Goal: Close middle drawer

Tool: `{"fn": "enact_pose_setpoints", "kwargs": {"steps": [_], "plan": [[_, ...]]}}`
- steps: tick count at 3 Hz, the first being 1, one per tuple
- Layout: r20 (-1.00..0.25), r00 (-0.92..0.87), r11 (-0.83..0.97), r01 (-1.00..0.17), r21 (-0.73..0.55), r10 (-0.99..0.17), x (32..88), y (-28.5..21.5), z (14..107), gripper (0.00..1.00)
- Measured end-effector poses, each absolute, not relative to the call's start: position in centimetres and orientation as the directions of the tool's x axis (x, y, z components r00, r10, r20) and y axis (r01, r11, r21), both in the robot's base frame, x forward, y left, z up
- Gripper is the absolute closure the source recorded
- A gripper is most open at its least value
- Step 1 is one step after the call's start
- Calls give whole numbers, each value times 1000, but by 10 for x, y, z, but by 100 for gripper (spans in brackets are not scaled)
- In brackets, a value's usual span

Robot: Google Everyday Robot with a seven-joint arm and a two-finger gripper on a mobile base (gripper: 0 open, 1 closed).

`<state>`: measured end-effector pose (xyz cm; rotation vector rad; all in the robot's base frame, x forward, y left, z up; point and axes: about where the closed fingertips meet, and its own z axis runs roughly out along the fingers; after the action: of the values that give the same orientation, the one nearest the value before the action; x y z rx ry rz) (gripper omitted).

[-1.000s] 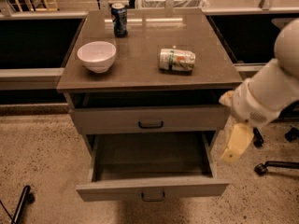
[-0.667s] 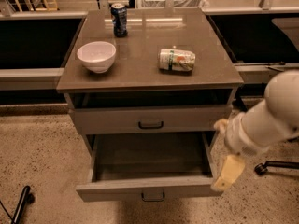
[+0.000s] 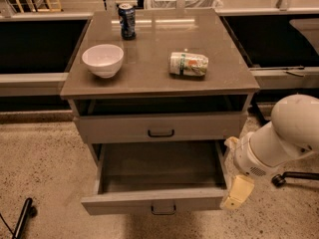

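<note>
The middle drawer [image 3: 154,201] is pulled far out of the grey-brown cabinet. Its low front panel faces me with a small dark pull [image 3: 163,210] at the centre, and its grey tray [image 3: 159,166] is empty. My gripper [image 3: 237,193] hangs from the white arm [image 3: 279,138] at the right. It sits low, right beside the right front corner of the open drawer's front panel, touching it or nearly so.
The taller-fronted top drawer [image 3: 160,127] sits above, nearly shut. On the cabinet top [image 3: 149,76] stand a white bowl [image 3: 103,59], a dark can [image 3: 127,21] and a can lying on its side [image 3: 188,64]. A chair-base wheel [image 3: 279,179] is on the floor at the right.
My arm and gripper have dropped from beside the top drawer to the open drawer's right front corner and moved slightly left. The drawer has not visibly moved.
</note>
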<state>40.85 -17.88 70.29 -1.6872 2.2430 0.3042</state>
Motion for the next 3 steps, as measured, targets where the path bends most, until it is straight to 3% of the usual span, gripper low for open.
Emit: {"fn": "enact_pose_setpoints", "kwargs": {"steps": [2, 3], "plan": [[-376, -153, 204, -974, -98, -914, 412, -183, 614, 3], [-393, -50, 121, -980, -158, -918, 413, -173, 574, 21]]}}
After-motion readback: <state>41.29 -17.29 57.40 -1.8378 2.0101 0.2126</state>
